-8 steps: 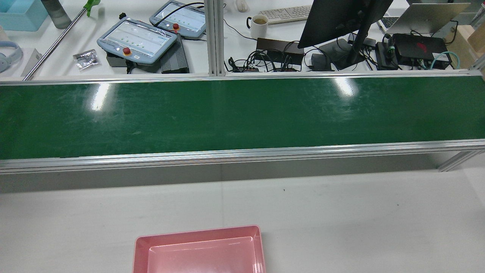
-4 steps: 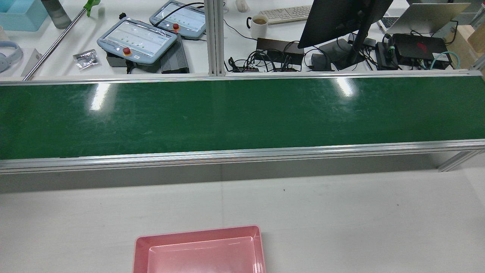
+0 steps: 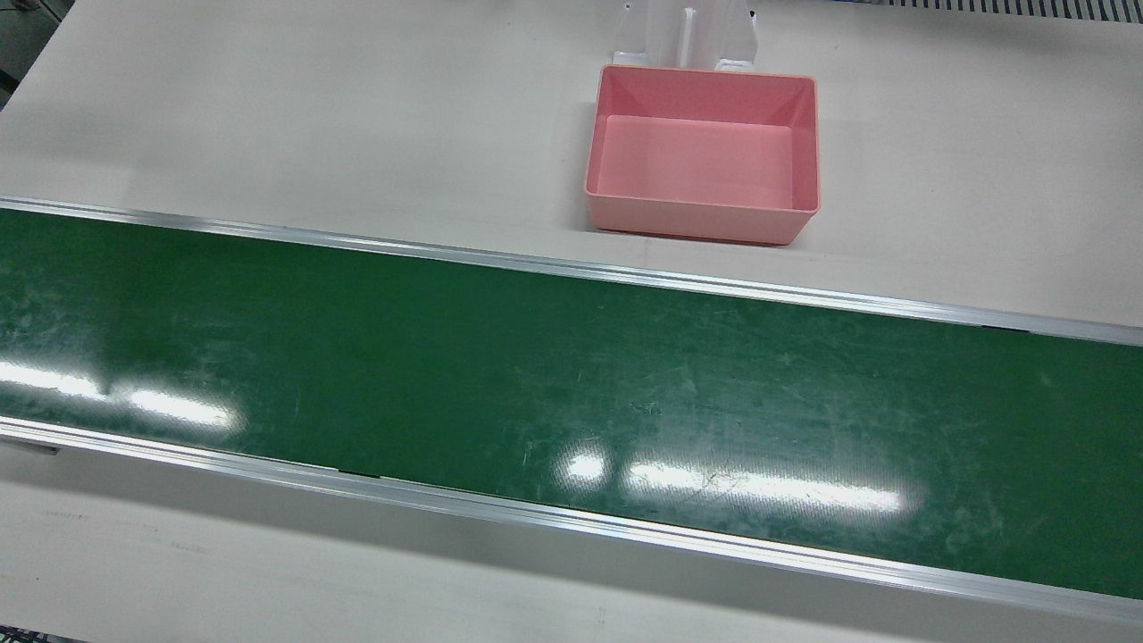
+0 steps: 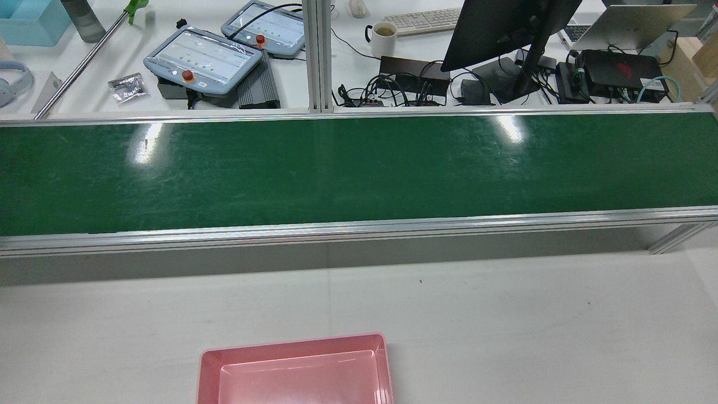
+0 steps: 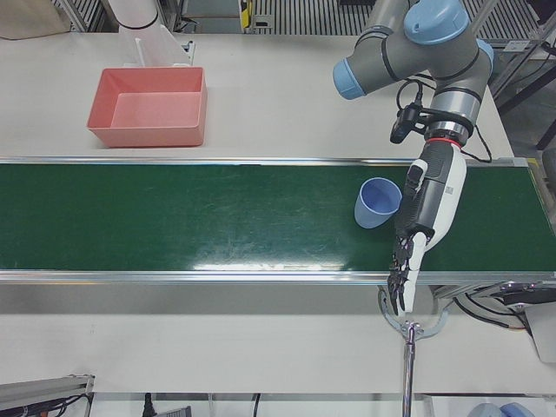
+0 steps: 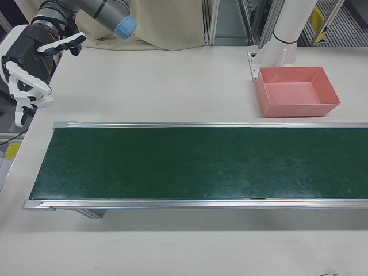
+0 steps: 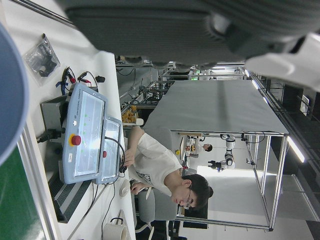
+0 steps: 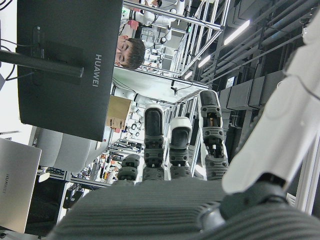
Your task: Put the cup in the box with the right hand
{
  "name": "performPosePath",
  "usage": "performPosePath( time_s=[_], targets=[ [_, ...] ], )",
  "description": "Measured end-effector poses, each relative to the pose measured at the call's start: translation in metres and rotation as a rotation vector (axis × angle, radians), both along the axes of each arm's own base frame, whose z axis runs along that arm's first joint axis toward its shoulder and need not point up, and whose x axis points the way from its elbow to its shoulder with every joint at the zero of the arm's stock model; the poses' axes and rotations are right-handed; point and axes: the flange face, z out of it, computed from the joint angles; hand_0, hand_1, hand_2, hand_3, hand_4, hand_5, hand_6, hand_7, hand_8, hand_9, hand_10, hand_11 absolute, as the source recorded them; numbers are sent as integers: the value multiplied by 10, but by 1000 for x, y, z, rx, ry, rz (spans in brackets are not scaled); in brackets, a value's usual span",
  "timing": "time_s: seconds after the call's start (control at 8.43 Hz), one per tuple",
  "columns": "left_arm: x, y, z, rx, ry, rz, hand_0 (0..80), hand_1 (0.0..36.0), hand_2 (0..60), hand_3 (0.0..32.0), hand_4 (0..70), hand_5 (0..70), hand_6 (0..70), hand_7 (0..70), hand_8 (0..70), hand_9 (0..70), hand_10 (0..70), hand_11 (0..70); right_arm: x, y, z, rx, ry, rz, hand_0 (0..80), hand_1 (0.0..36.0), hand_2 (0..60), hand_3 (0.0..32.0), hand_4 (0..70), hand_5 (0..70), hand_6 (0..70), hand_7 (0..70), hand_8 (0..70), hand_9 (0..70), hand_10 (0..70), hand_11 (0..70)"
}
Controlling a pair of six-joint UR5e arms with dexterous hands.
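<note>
A light blue cup (image 5: 378,202) stands upright on the green conveyor belt (image 5: 217,226), near its end on the left arm's side. My left hand (image 5: 423,217) hangs right beside the cup, fingers stretched out nearly level and open, holding nothing. The cup's rim (image 7: 7,100) fills the left edge of the left hand view. My right hand (image 6: 31,63) hovers open, fingers spread, over the table corner beyond the belt's other end. The empty pink box (image 5: 148,130) (image 3: 696,225) (image 6: 299,109) (image 4: 291,345) sits on the white table behind the belt. Neither the rear nor the front view shows the cup.
Aluminium rails (image 3: 571,268) edge the belt on both sides. A white pedestal (image 6: 276,52) stands just behind the box. Beyond the belt lie teach pendants (image 4: 205,59), a monitor (image 4: 505,28), a mug (image 4: 384,38) and cables. A seated person (image 7: 165,175) works at that desk.
Scuff marks on the green belt have shifted in the rear view. The pink box has not moved and no hand enters that view.
</note>
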Motion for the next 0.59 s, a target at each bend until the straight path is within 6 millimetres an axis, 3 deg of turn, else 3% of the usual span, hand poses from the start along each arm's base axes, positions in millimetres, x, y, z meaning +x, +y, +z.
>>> performPosePath(
  time_s=[0.59],
  targets=[
    [0, 0, 0, 0, 0, 0, 0, 0, 0, 0, 0, 0, 0, 0, 0, 0, 0, 0, 1, 1, -12, 18, 17, 3, 507, 16, 0, 0, 335, 49, 252, 700, 246, 483, 55, 86]
  ],
)
